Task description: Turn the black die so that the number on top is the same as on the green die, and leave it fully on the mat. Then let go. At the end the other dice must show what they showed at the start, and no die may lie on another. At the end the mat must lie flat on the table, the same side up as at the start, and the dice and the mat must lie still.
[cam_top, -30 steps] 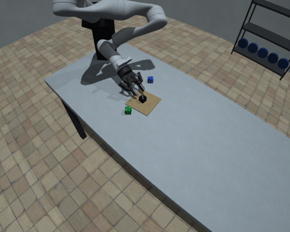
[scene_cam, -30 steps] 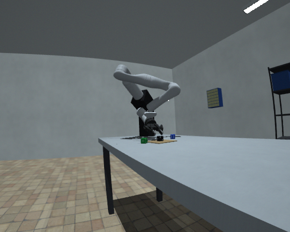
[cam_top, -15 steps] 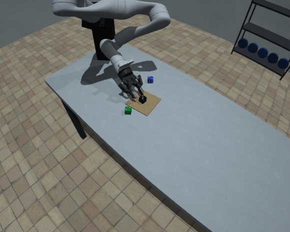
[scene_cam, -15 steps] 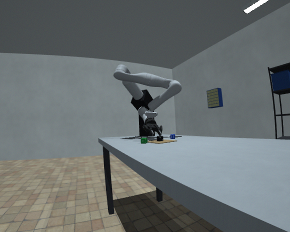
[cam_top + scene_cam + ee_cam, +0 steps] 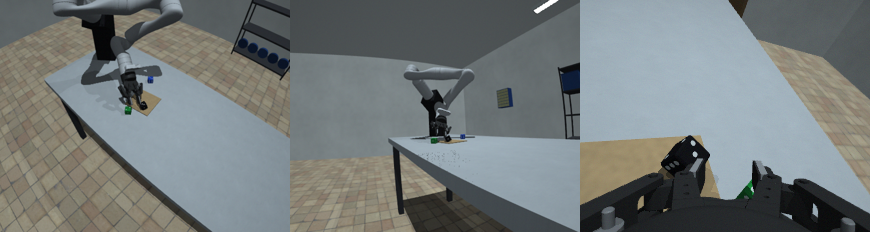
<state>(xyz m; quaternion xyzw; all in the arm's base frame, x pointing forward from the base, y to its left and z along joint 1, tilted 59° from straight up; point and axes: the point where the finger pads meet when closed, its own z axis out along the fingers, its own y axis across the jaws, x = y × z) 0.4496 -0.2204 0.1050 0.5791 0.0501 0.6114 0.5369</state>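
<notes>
So the black die is sitting cocked up on an edge, not flat on any face. In the wrist view it looks like a diamond, with white pips showing on two faces. It's over the tan mat, near the corner that's lowest in the top view. From the exterior view it looks tipped too, with its low edge down at the mat.

It isn't between the fingers. It leans right at the tip of one finger, on the outer side, and looks to be touching it, though I can't say for sure. The gripper is about half open with nothing in it. Through the gap you just see grey table and a bit of the green die peeking out low by the other finger.

The green die sits flat on the table just off the mat's edge, close to the fingers but apart from the black one. The blue die is on the table past the far side of the mat, well apart from both. The arm comes down steeply from its dark pedestal at the table's end.
</notes>
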